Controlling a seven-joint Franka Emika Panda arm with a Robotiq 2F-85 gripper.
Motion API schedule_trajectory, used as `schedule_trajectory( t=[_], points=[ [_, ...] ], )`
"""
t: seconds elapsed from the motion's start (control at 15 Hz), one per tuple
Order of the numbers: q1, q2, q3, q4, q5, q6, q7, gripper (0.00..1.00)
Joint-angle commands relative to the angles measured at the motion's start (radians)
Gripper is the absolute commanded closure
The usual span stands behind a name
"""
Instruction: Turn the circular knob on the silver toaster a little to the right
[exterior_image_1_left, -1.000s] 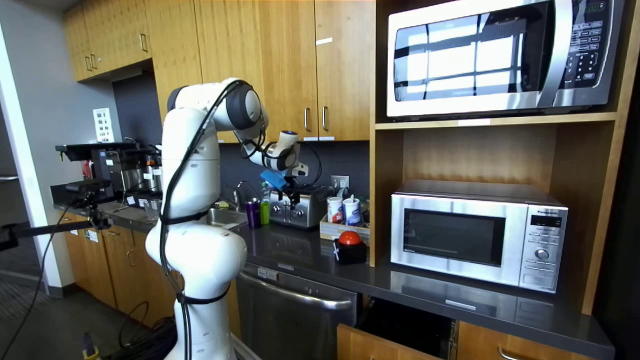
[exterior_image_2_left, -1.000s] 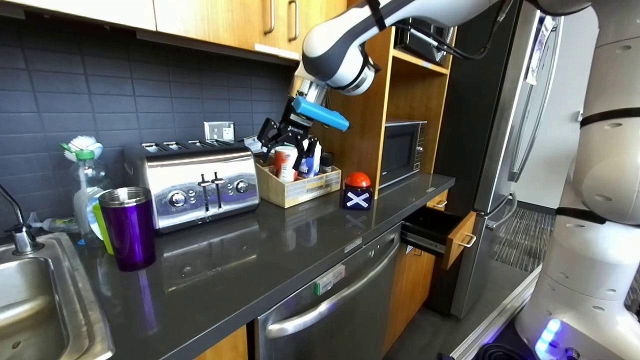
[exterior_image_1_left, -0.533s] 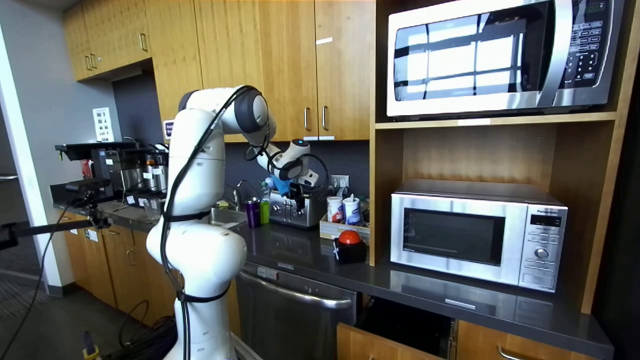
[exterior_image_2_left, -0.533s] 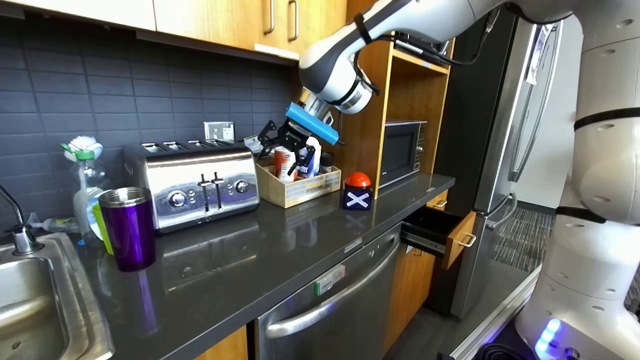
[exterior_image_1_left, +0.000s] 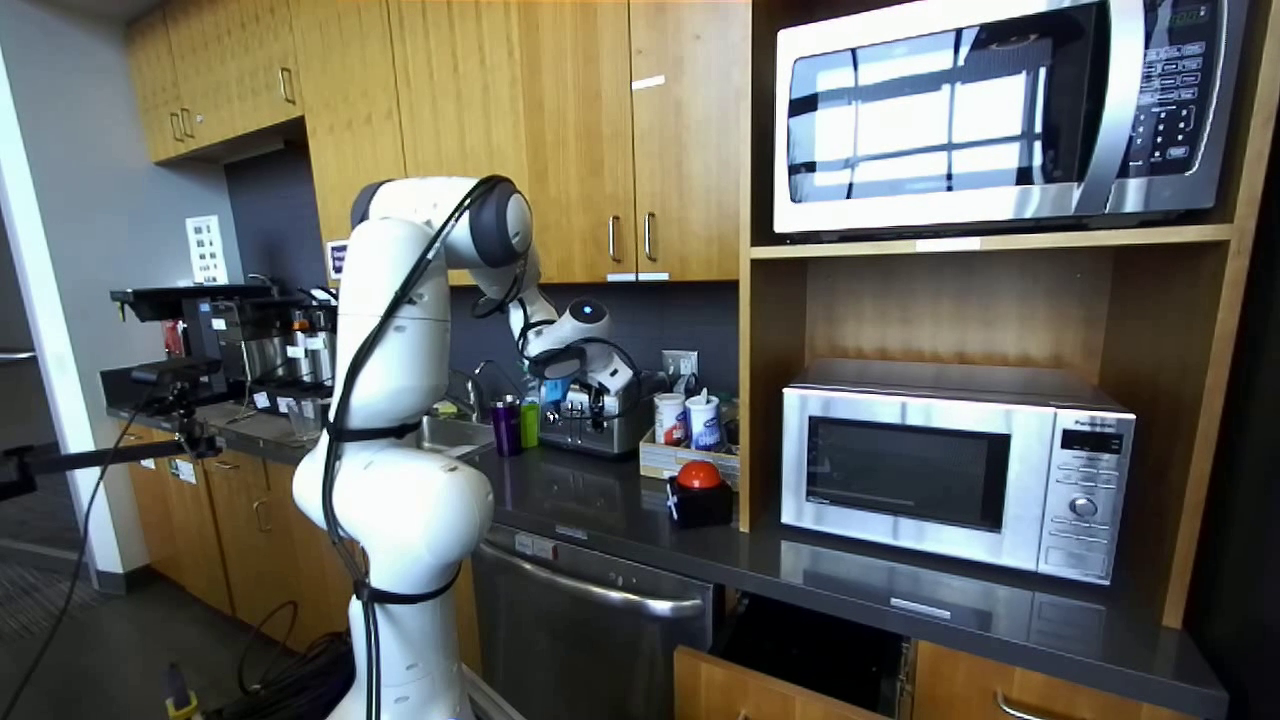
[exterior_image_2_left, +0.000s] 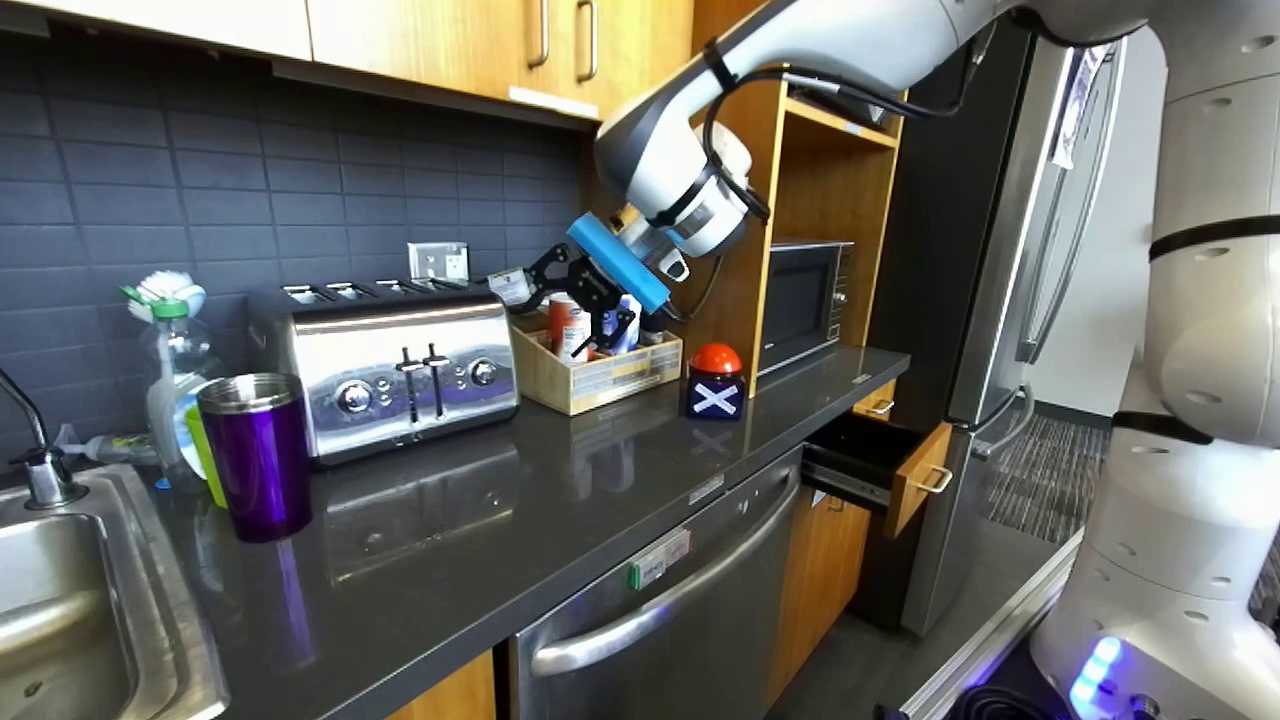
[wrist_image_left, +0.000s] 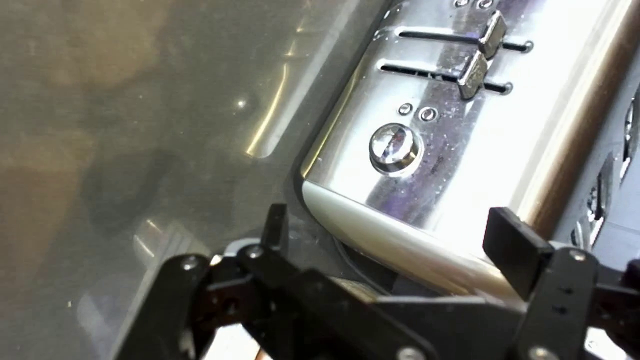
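The silver toaster (exterior_image_2_left: 390, 340) sits on the dark worktop (exterior_image_2_left: 420, 540), its front turned outward. I take the nearer knob (wrist_image_left: 391, 146) as my target, since the wrist view frames it well, though the wording doesn't rule out the farther knob (exterior_image_2_left: 354, 397). The nearer one is a short, polished, metal-looking cap, so I expect it to be slippery. I'd take it across its sides rather than press on its face; a light grip and a small clockwise twist should do, and I'd guess it resists only mildly. The toaster looks sturdy but light enough to skid, so I'd keep any push gentle and stay off the levers (wrist_image_left: 472, 75) just beyond the knob.

My jaws stand wide apart and hold nothing. Their pads (wrist_image_left: 515, 255) are short of the knob, toward the toaster's end, so I judge lining up to be the step in hand, the turn not yet begun. Whether either of them brushes the toaster I can't tell.

In an exterior view the jaws show in front of the wooden box (exterior_image_2_left: 628, 375) just beside the toaster; the purple tumbler (exterior_image_2_left: 256, 470) stands near its opposite end.
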Motion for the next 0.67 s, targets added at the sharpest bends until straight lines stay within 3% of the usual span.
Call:
schedule_trajectory(
  t=[0.0, 0.2, 0.6],
  points=[
    [0.005, -0.007, 0.067, -0.006, 0.196, 0.135, -0.095, 0.0],
    [0.003, 0.034, 0.113, 0.043, 0.331, 0.24, -0.177, 0.0],
    [-0.011, 0.189, 0.137, 0.171, 0.319, 0.362, -0.191, 0.0]
  ],
)
